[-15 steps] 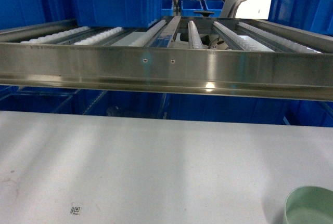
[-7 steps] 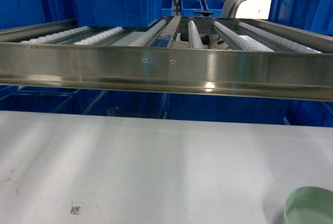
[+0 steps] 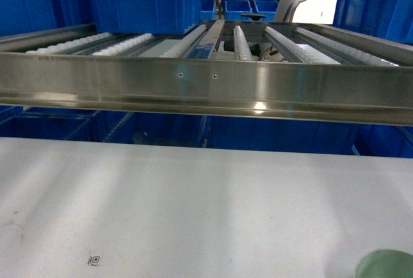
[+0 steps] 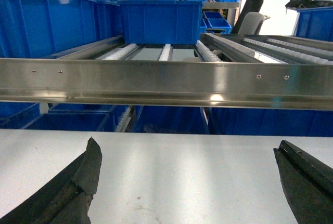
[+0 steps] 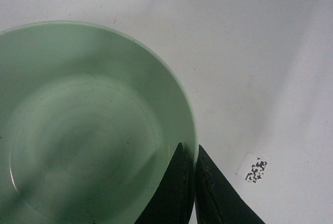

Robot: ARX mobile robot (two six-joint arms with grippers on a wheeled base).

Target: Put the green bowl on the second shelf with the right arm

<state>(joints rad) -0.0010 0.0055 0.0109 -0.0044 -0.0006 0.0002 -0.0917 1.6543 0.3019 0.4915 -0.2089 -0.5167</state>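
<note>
Matte black, wedge-shaped left gripper (image 4: 187, 182) fingers (image 4: 67, 193) with rough, chipped edges; right gripper (image 5: 194, 193) fingers equally dark, tapering to points

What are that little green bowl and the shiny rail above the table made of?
The green bowl looks like matte plastic or glazed ceramic: smooth, even colour, faint sheen; I can't tell which. The front rail looks like brushed stainless steel: streaky reflections and a bright glint.

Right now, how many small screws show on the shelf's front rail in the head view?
2. Both sit side by side near the middle of the front shelf rail: one screw left, the other screw right. None looks hidden.
</note>
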